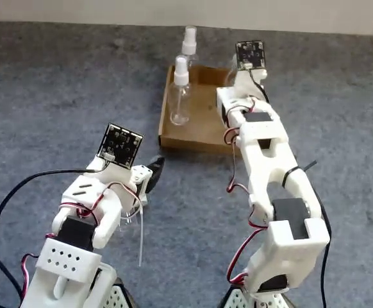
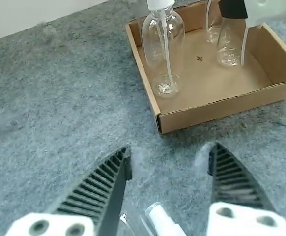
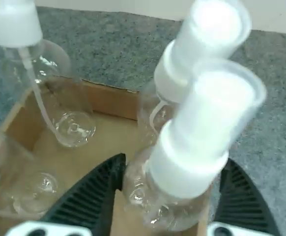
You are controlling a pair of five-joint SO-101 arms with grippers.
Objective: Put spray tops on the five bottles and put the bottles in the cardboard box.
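Where the high view buries the right half of the box under the right arm, the right wrist view opens it up. The right gripper sits around the right bottle, which stands upright in the box's right side with its white top on. Pinching or merely around it: cannot tell. The back bottle is just beyond, topped, base hidden.

The high view gives what that view cuts off:
- The left bottle shows whole, upright by the left wall, top up, dip tube running down its long axis.
- The far bottle is topped and upright at the box's far edge, its base hidden behind the left bottle.

In the left wrist view the left gripper is part open over the carpet, near of the box's near-left corner. Just near of it a loose top lies on the carpet. The high view shows its thin tube running toward the near edge, so the long axis goes far to near, spray head at the far end. There is clear plastic beside it under the left arm; what it is, cannot tell.
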